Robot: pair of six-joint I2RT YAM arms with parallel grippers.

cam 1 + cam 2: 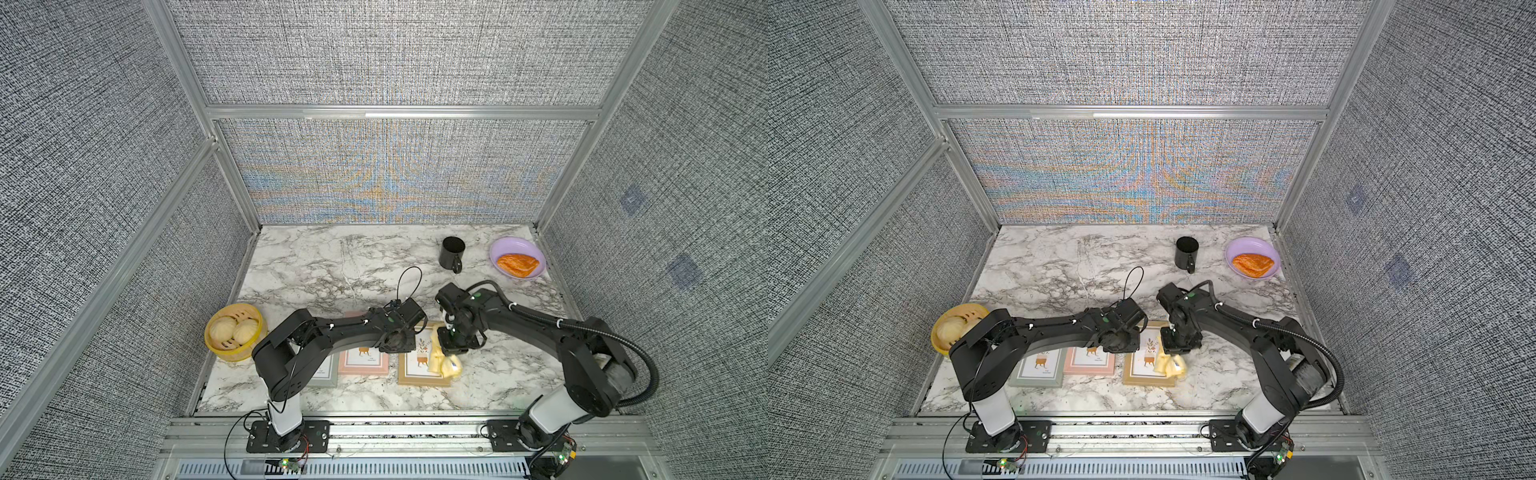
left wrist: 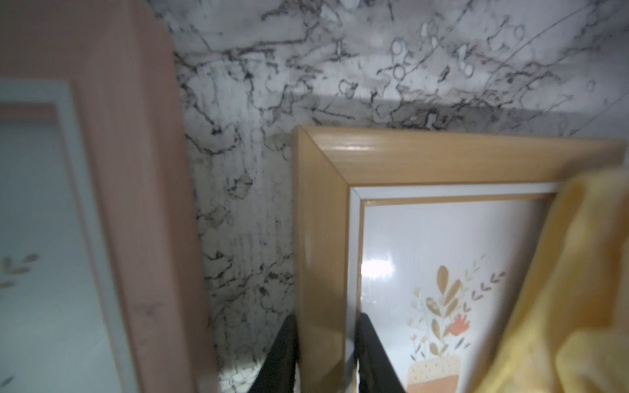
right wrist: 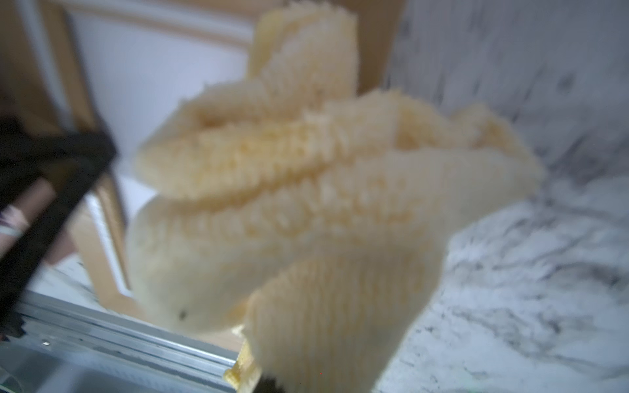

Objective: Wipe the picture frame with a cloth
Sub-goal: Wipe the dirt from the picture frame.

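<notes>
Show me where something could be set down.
Roomiest: bare marble table beyond both arms, between bamboo steamer and black mug. Also the patch right of the wooden frame. Crowded: the near row of frames under the arms.

Bunched yellow cloth (image 1: 444, 365) over wooden frame (image 1: 419, 381)

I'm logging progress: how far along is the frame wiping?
Done: the right jaws grip the pale-yellow fabric cloth, and the left jaws clamp a side rail of the tan wooden picture frame. In hand: the cloth drapes over that frame's glass near one edge. Left: the uncovered glass with the plant print; how much is wiped cannot be told.
</notes>
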